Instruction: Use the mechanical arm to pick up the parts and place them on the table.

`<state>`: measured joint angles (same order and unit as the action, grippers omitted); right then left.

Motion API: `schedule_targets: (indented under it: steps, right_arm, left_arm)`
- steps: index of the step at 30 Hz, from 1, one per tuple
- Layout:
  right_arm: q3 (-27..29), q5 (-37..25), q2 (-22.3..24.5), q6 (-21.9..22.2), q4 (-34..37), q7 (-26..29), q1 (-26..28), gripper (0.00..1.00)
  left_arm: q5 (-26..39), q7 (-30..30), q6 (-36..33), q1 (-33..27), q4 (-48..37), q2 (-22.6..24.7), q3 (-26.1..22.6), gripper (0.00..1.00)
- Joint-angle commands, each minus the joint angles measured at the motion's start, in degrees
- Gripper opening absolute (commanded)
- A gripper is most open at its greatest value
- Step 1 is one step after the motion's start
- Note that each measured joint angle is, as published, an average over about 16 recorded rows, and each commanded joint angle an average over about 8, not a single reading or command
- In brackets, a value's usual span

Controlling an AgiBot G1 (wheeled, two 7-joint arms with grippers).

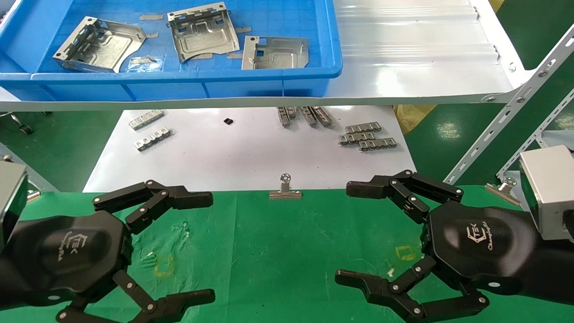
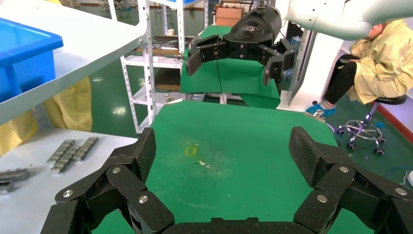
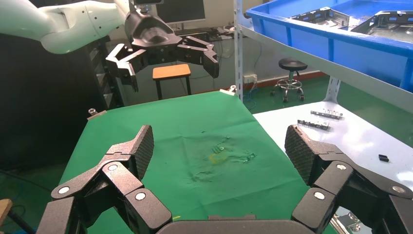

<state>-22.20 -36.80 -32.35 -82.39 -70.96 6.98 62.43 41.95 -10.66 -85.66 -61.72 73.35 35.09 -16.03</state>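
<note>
Three shiny embossed sheet-metal parts lie in a blue bin [image 1: 188, 83] on the white shelf: one at the left [image 1: 96, 45], one in the middle [image 1: 202, 31], one at the right [image 1: 276, 53]. Two of them show in the right wrist view [image 3: 321, 17]. My left gripper [image 1: 208, 246] is open and empty, high over the green cloth table [image 1: 278, 251]. My right gripper [image 1: 347, 233] is open and empty over the same cloth. Each wrist view shows its own spread fingers [image 2: 141, 151] [image 3: 304, 148] and the other gripper farther off [image 2: 234, 53] [image 3: 163, 53].
A white sheet [image 1: 242, 152] beyond the table holds small notched metal strips [image 1: 367, 137] [image 1: 150, 132] and a small black piece [image 1: 228, 121]. Silver binder clips [image 1: 285, 188] [image 1: 504, 186] edge the cloth. Yellow square marks [image 1: 163, 265] [image 1: 406, 252] sit on it. A slotted shelf strut [image 1: 511, 107] slants at the right.
</note>
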Motion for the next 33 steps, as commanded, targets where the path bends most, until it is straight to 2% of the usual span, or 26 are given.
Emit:
schedule_targets:
  steps: [1,33]
  right_arm:
    - [0.0,0.0,0.0,0.0,0.0,0.0,0.0,1.0]
    - [0.0,0.0,0.0,0.0,0.0,0.0,0.0,1.0]
  left_arm:
    - [0.0,0.0,0.0,0.0,0.0,0.0,0.0,1.0]
    - [0.0,0.0,0.0,0.0,0.0,0.0,0.0,1.0]
